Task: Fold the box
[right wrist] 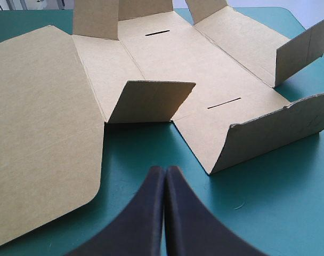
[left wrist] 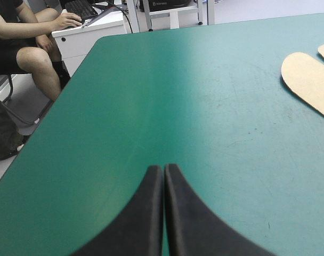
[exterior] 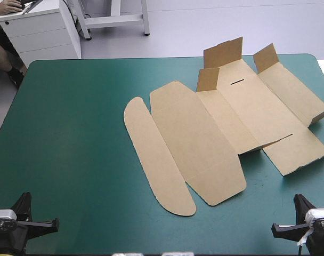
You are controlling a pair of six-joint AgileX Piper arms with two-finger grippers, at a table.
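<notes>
Left gripper, of two broad black curved fingers, is seen pressed shut into one pointed arch, with nothing held, at the near left corner of the teal-green table cover. Right gripper is closed in the same way and is empty, at the near right corner. The cut sheet of brown board, the box, is laid open on the right half of the table, ahead of the right gripper and apart from it. Its long rounded lid flap is spread flat toward the centre, while small side flaps are stood up at the far and right ends. Two thin slots are cut in its panels. The cover is seen smooth, with only faint specks and scuffs.
</notes>
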